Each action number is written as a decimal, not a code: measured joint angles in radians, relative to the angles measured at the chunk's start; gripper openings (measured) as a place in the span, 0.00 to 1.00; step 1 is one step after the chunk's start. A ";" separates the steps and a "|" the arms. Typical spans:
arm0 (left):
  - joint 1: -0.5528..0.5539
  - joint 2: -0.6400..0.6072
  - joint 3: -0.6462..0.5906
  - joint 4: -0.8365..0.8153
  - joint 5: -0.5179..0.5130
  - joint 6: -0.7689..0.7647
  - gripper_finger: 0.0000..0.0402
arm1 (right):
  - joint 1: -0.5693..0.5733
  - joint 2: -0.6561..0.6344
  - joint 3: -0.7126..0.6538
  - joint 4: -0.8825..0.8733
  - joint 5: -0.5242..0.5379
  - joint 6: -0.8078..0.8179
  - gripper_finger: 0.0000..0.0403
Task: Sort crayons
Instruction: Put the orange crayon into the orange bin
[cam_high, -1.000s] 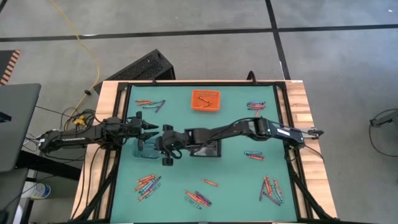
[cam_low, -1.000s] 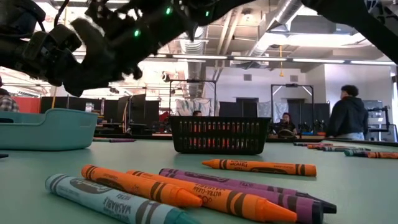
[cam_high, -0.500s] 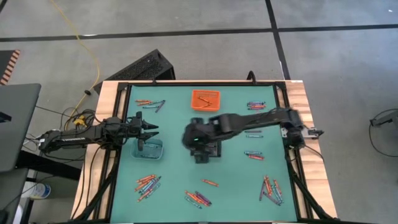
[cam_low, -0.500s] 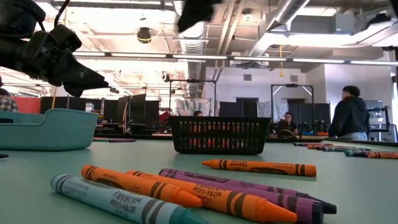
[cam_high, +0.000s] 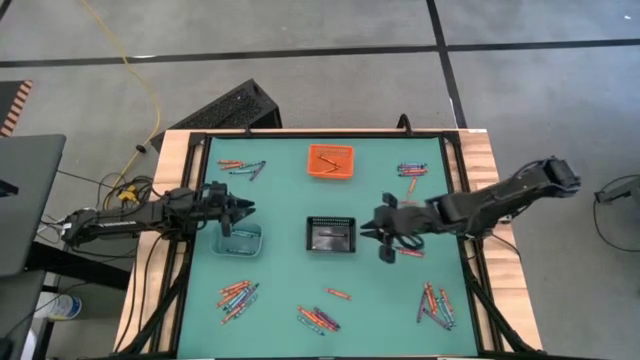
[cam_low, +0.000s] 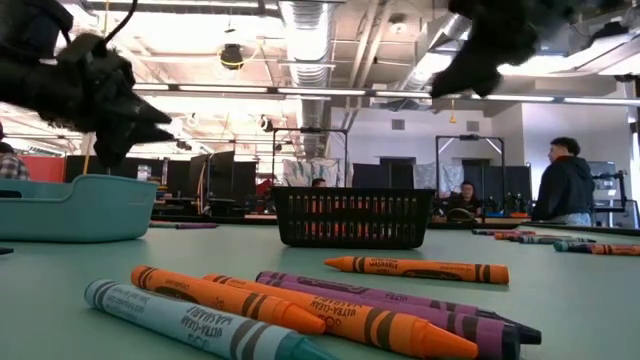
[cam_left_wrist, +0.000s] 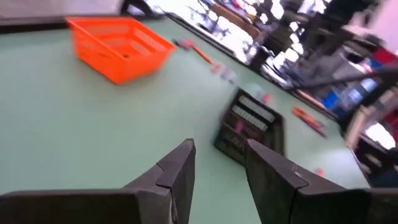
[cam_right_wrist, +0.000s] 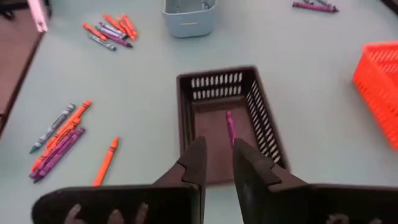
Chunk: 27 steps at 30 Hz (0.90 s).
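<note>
Crayons lie in loose groups on the green mat: far left (cam_high: 243, 166), far right (cam_high: 412, 169), near left (cam_high: 237, 295), near middle (cam_high: 318, 318) and near right (cam_high: 436, 305). One purple crayon (cam_right_wrist: 230, 127) lies on the floor of the black bin (cam_high: 331, 233). My right gripper (cam_high: 385, 234) hangs open and empty just right of that bin, its fingers (cam_right_wrist: 196, 165) pointing toward it. My left gripper (cam_high: 236, 210) is open and empty above the light-blue bin (cam_high: 241, 240); its fingers (cam_left_wrist: 180, 174) show nothing between them.
An orange bin (cam_high: 331, 162) stands at the far middle. Single crayons lie near the right gripper (cam_high: 408, 250) and near the middle (cam_high: 338, 293). In the low view several crayons (cam_low: 330, 310) lie close in front. People stand in the room behind (cam_low: 562, 185).
My right gripper has swept toward the table's right edge, from beside the light-blue bin, over the black bin, to just right of it. Its arm has drawn back with it.
</note>
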 joint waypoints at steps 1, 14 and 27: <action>-0.002 0.012 0.023 -0.012 0.005 -0.009 0.31 | 0.008 -0.027 -0.048 0.041 0.001 0.000 0.18; -0.173 0.477 0.437 -0.296 -0.042 -0.065 0.31 | -0.002 -0.308 -0.377 0.199 0.189 -0.035 0.18; -0.660 0.959 0.786 -0.466 -0.202 -0.371 0.31 | -0.048 -0.410 -0.520 0.255 0.183 -0.043 0.18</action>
